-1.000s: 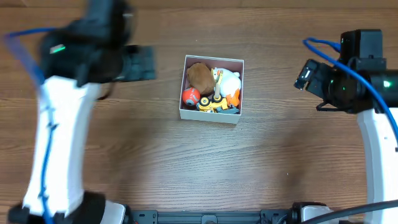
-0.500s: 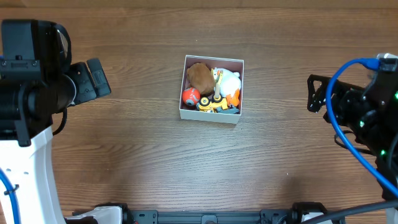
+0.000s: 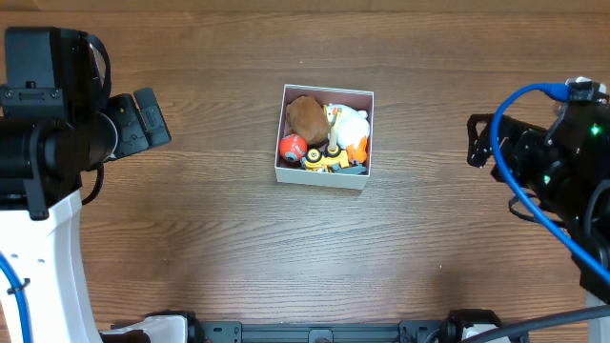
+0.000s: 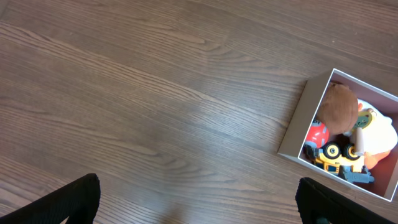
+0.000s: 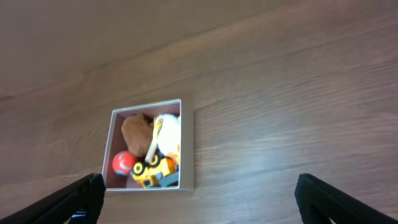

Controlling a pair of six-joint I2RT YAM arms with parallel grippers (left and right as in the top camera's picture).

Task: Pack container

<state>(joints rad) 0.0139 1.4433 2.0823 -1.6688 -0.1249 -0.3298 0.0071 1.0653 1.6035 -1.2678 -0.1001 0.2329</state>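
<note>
1. The container point(image 3: 320, 178) sits on the desk point(image 3: 229, 248), holding a brown plush point(image 3: 307, 114), a white plush point(image 3: 349, 122), a red ball point(image 3: 293, 146) and a yellow vehicle point(image 3: 329, 158); any print is too small to read.
2. Overhead alone shows the left claw point(image 3: 152, 119) well left of the container and the right claw point(image 3: 479, 141) well right of it.
3. Only the wrist views show each claw's tips wide apart, gripping nothing; the left wrist view crops the container, the right shows it whole.

Container point(image 3: 320, 179): square shallow box, white walls, pinkish inside, open top. Sits flat on wood, slightly skewed, upper centre of overhead frame. Packed with small toys point(image 3: 307, 116).
</note>
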